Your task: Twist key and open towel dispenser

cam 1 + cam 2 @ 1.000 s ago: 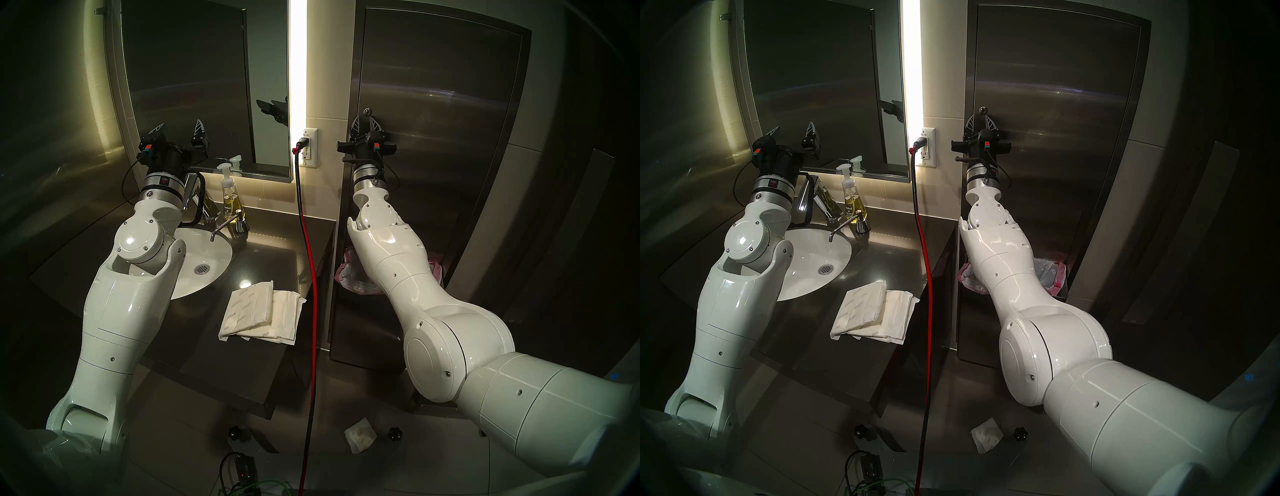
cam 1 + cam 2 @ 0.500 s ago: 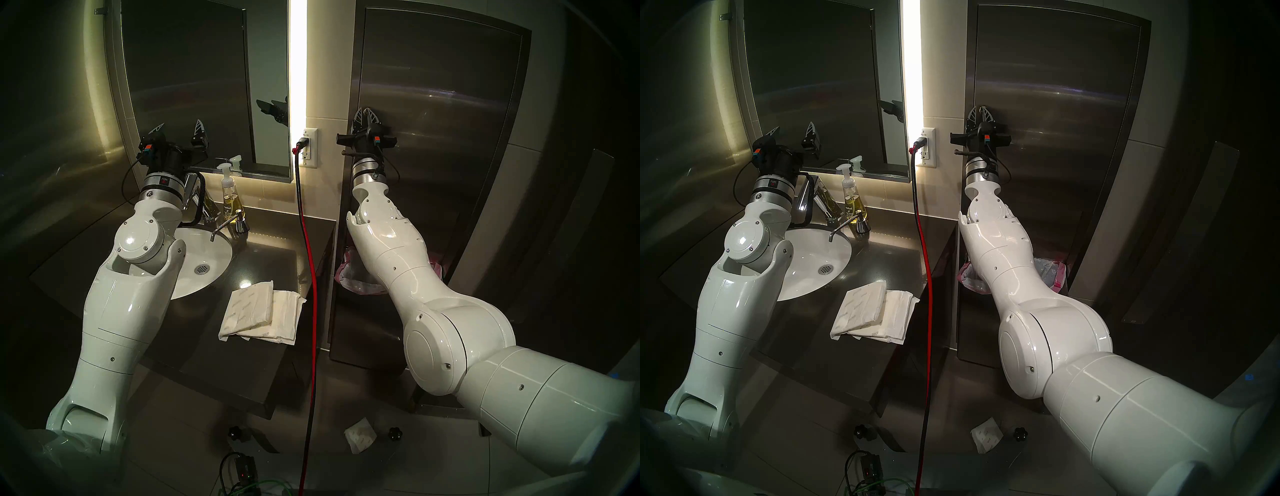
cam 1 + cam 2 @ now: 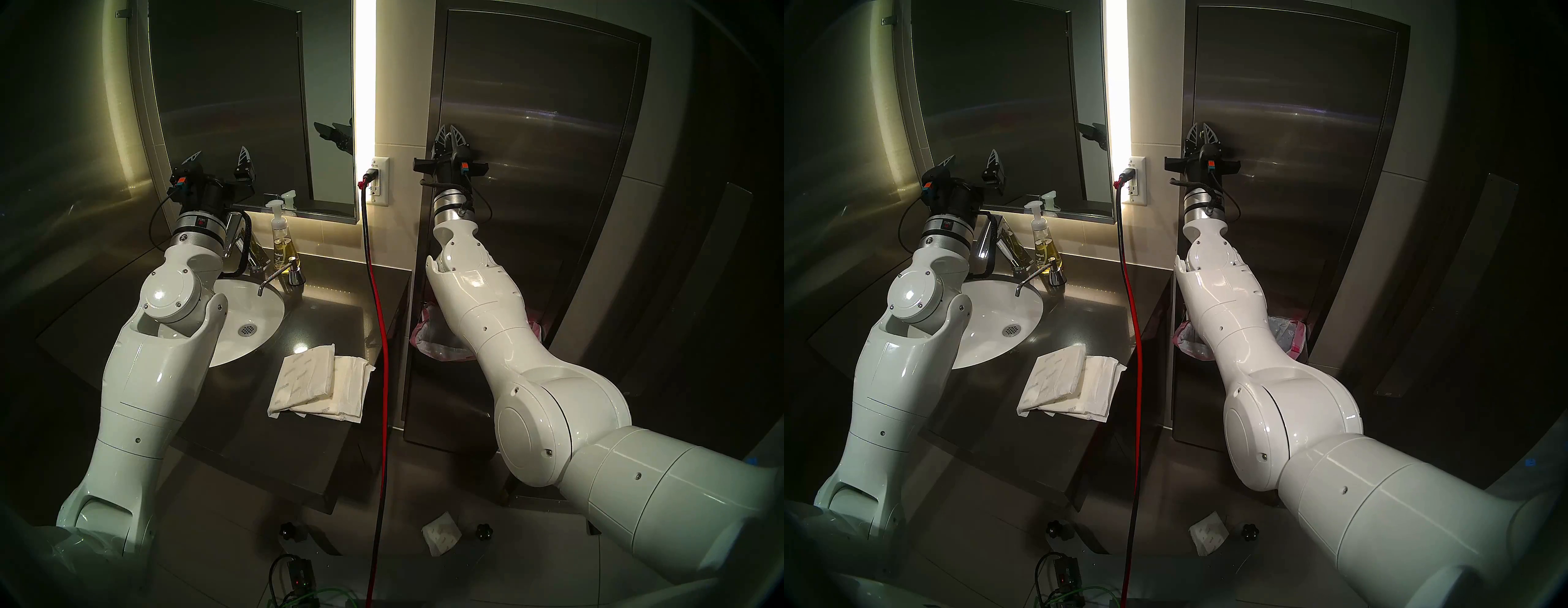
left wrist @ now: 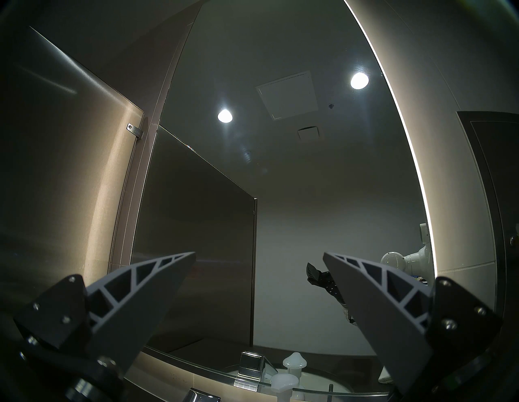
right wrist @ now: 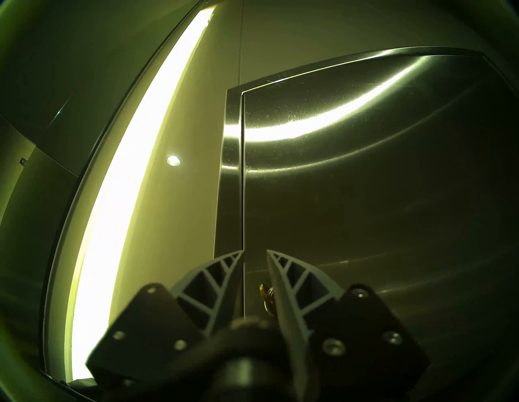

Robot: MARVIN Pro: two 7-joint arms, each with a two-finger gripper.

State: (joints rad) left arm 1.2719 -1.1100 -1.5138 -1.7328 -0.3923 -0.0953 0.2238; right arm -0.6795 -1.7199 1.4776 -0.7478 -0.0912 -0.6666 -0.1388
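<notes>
The left pincer (image 3: 220, 158) waits wide open and empty by the framed wall mirror (image 3: 237, 106). The right pincer (image 5: 255, 254) is almost closed around the tiny brass key (image 5: 264, 292) in the tall shiny steel towel dispenser (image 3: 539, 127). The door looks shut; twisting and opening are left.

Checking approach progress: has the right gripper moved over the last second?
Yes. The right gripper has risen along the towel dispenser door, now covering the key it sat below.
</notes>
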